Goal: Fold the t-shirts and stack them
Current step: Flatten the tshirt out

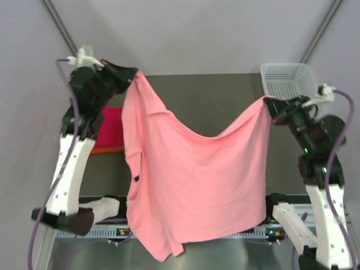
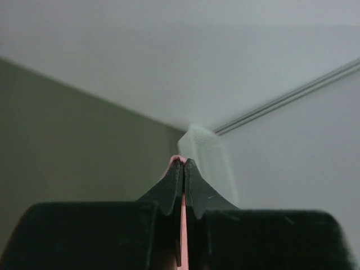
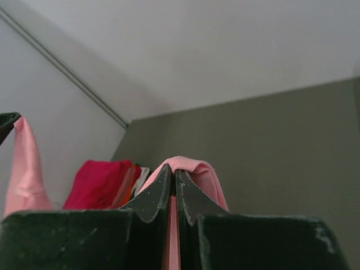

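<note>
Grey-green table (image 1: 214, 101) runs back to pale walls in the overhead view, and the white mesh basket (image 1: 287, 79) sits at its far right corner, just behind my right gripper (image 1: 270, 105); its rim, sides and mesh floor show to me. The salmon-pink t-shirt (image 1: 197, 180) hangs spread between my arms. One top corner is pinched in my left gripper (image 1: 134, 76), the other in the right, and the edge between them sags. At the far left, partly behind my left arm, the folded magenta-red shirt (image 1: 111, 126) lies on the orange shirt (image 1: 107, 150). From my left wrist, my jaws are pressed together on a thin line of pink cloth (image 2: 183, 225) that just peeps past the tips, with the basket (image 2: 205, 152) a white blur beyond. From my right wrist, my jaws are clamped on a fold of the pink cloth (image 3: 197, 171) that bulges over the tips. Beyond, to the left, the magenta-red shirt (image 3: 98, 183) tops the orange one (image 3: 128, 191).
</note>
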{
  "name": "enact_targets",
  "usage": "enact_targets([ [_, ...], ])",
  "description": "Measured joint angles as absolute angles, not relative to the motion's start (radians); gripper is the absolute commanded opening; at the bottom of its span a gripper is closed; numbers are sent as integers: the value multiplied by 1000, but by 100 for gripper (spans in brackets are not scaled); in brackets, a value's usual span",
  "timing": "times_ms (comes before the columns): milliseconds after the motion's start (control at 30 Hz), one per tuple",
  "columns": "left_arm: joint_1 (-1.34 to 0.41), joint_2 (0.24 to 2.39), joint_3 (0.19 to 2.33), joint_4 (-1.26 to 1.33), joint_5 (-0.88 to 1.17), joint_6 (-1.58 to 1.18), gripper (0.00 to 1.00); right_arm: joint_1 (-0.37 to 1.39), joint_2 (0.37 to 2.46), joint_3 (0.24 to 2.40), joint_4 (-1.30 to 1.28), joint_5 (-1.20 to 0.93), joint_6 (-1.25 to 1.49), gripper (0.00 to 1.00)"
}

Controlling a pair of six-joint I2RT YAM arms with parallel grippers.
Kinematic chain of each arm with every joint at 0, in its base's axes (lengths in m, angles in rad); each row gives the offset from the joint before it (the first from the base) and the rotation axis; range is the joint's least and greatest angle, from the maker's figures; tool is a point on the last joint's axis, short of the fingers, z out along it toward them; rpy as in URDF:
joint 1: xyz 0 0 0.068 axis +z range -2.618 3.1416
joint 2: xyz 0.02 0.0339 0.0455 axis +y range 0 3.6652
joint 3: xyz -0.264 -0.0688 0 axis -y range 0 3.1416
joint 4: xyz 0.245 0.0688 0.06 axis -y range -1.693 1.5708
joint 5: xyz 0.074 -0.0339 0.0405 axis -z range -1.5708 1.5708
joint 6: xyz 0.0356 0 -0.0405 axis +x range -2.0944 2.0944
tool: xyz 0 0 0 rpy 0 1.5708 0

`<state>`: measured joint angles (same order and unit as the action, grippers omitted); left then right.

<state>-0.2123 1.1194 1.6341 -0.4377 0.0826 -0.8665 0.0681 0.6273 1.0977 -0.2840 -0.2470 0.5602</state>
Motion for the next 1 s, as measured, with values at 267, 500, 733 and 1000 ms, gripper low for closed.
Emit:
enact_targets([
  [267,-212,1454,1600,-387,93,-810,0,49,1082,1219,-315,-286,559,0],
  [500,-212,1546,2091,-288,121,-729,0,-104,1280,1614,-285,-382,622,0],
  [733,-203,1676,2355,-154,158,-703,0,-139,1396,1693,-183,-470,670,0],
  [1000,-197,1728,1864,-72,215,-660,0,-142,1499,1411,-133,-515,677,0],
])
